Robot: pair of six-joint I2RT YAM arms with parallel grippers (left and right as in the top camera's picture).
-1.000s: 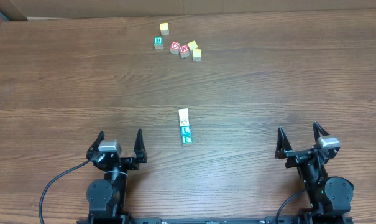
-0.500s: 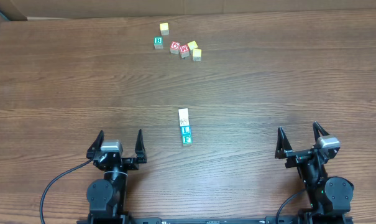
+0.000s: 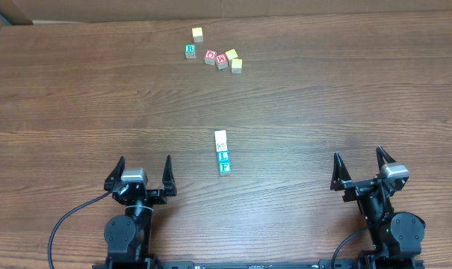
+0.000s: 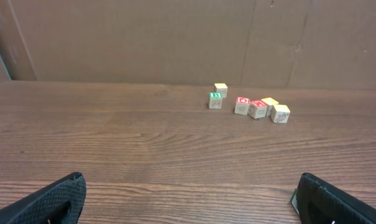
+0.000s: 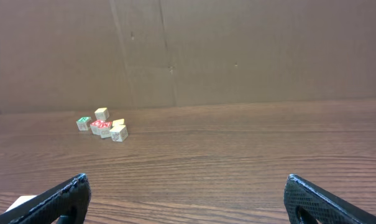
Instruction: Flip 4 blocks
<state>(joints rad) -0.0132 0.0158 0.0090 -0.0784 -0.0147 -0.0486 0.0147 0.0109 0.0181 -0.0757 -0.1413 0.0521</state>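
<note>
A short row of pale wooden blocks (image 3: pixel 223 153) lies mid-table, touching end to end. The far block (image 3: pixel 221 138) is whitish with a faint mark, the middle one (image 3: pixel 223 155) shows a blue L, and the near one (image 3: pixel 225 167) a blue F. My left gripper (image 3: pixel 143 163) stands open near the front edge, left of the row and apart from it. My right gripper (image 3: pixel 358 157) stands open at the front right, farther from the row. Both wrist views show wide jaws with only bare wood between the left gripper (image 4: pixel 191 205) fingers and the right gripper (image 5: pixel 188 200) fingers.
A loose cluster of lettered cubes (image 3: pixel 214 52) sits at the far side: a green B, two red ones and several yellowish ones. The same far cluster (image 4: pixel 250 106) shows in the left wrist view and, as the far cluster (image 5: pixel 104 124), in the right wrist view. A cardboard wall (image 4: pixel 175 37) stands behind the table.
</note>
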